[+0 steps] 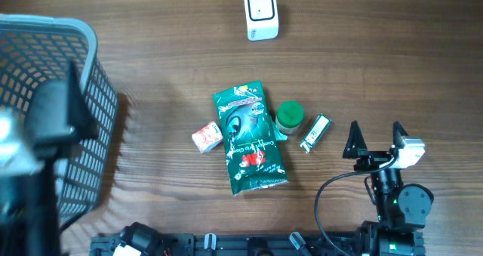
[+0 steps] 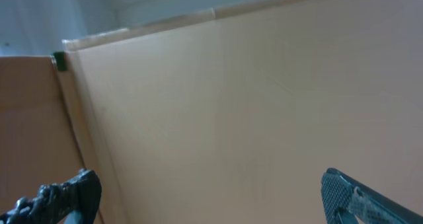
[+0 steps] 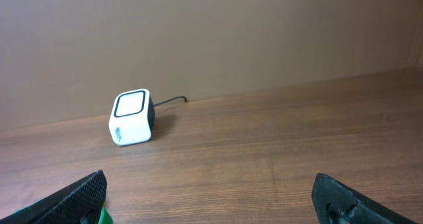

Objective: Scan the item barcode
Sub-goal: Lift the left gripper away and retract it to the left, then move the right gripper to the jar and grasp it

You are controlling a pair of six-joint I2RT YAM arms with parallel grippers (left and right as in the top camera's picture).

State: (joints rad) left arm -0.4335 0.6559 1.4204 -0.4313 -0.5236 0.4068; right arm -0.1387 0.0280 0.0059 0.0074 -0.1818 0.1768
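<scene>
The right claw [image 1: 375, 140] is hanging spread wide and empty over the wooden desk [image 1: 151, 44], near the small green-and-white packet [image 1: 315, 133]. The green foil pouch [image 1: 249, 137] is lying mid-desk, well apart from the white cube scanner [image 1: 261, 13]. The left claw [image 2: 211, 207] is also gaping wide, gripping nothing

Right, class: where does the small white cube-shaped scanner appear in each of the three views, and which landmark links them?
Overhead: the small white cube-shaped scanner sits at top centre.
Left wrist: not in it; only a plain tan panel shows.
Right wrist: the scanner stands left of centre, at mid-height.
Shared landmark: the brown wood-grain table under it, in overhead and right wrist.
</scene>
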